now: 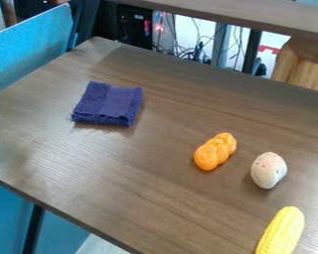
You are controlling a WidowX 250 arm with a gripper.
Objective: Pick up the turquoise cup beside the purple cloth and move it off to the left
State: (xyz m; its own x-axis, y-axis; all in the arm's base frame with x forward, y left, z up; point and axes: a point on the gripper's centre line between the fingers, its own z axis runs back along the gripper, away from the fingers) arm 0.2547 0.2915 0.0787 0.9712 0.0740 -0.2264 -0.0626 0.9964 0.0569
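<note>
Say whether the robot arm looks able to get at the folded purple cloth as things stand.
Probably yes, though its reach can't be judged here: nothing lies on the cloth, and the twisted orange toy sits well apart from it.

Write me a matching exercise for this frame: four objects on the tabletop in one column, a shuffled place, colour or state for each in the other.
1. cloth
2. braided piece
3. egg-shaped piece
4. corn

A. yellow, cut off by the view's bottom edge
B. pale, with dark dots
C. folded, dark purple
D. bright orange

Pairs: 1-C, 2-D, 3-B, 4-A
</note>
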